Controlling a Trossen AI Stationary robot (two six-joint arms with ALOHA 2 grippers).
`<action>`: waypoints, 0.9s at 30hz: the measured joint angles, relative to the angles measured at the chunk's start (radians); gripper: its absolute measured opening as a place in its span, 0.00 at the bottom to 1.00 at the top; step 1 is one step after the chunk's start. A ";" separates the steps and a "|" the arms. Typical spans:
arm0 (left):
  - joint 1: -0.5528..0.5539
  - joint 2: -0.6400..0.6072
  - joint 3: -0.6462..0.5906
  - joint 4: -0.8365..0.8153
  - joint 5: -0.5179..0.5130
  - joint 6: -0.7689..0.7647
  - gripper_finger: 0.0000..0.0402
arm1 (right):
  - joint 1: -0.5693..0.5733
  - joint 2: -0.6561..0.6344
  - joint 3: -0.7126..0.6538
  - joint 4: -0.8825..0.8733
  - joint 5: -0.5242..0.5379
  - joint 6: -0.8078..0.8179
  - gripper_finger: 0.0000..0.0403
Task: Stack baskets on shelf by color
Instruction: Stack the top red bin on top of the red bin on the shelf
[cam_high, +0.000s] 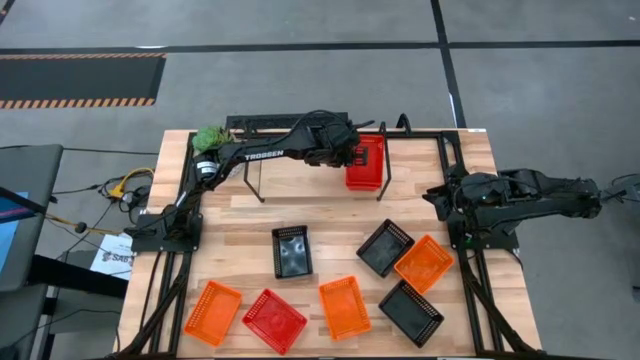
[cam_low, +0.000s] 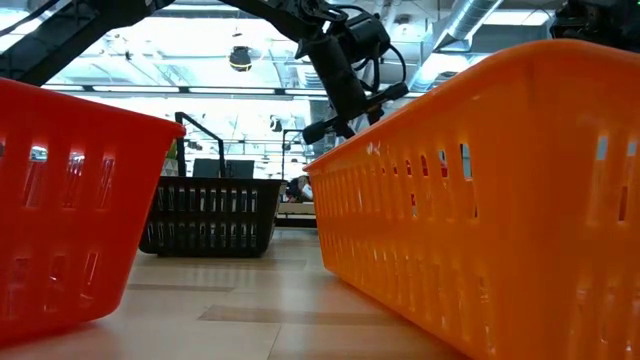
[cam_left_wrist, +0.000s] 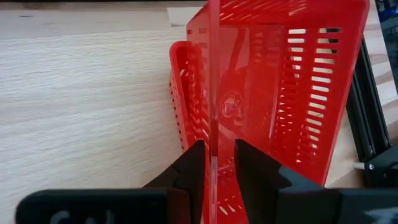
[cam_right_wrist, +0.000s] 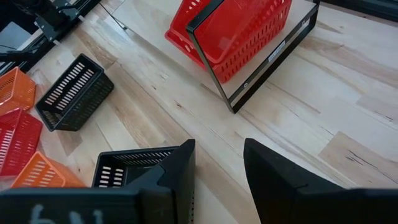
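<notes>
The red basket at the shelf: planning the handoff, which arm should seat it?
Left. Its end effector already straddles the red basket's wall at the shelf; the right end effector waits open, empty.

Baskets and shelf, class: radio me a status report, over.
Left gripper slightly open around a red basket's wall at the shelf. Right gripper open, waiting at table's right. Seven baskets loose on the table. Nothing in the way.

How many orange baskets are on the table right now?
3. One orange basket lies at the table's front-left, one front-centre, one toward the right between two black baskets. None looks hidden.
</notes>
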 joint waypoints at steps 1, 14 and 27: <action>0.000 0.000 0.000 0.000 0.005 0.001 0.20 | 0.000 0.000 0.000 0.000 0.000 0.000 0.40; 0.032 -0.009 0.109 -0.070 0.048 0.102 0.29 | 0.000 0.000 0.000 0.000 -0.001 0.000 0.40; 0.064 0.033 0.214 0.025 -0.118 0.223 0.02 | 0.000 0.000 0.000 0.000 -0.001 0.000 0.40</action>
